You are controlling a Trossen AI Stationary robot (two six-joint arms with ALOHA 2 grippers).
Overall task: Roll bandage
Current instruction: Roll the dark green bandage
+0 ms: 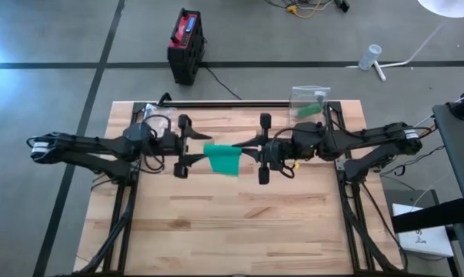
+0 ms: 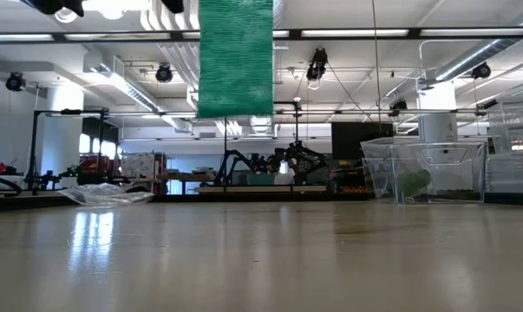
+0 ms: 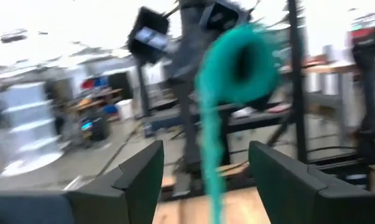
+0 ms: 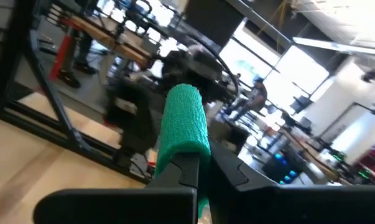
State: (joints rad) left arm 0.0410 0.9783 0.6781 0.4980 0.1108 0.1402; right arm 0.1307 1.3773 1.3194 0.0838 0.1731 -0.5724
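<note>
A green bandage [image 1: 223, 159] is held in the air over the table's middle, between my two grippers. Its upper end is rolled [image 4: 184, 121], and a loose strip [image 2: 235, 61] hangs down from the roll, its lower edge well above the table. My right gripper [image 1: 245, 148] comes from the right and is shut on the bandage [image 4: 184, 121]. My left gripper [image 1: 201, 148] faces it from the left, open. In the left wrist view the roll [image 3: 238, 62] is ahead of my left gripper [image 3: 206, 180], and the strip [image 3: 212, 155] hangs between the fingers without touching them. My right gripper pinches the bandage between its two shut fingers [image 4: 175, 171], at the roll's end [image 4: 178, 149] that faces the gripper. The fingers come level from the table's right. The roll sticks out beyond the fingertips. The strip hangs slack below, clear of the table.
A clear plastic container [image 1: 310, 102] with something green inside stands at the far right; it also shows in the low view [image 2: 426, 169]. A crumpled clear bag [image 1: 143, 114] lies at the far left. A black rod [image 1: 232, 103] runs along the far edge.
</note>
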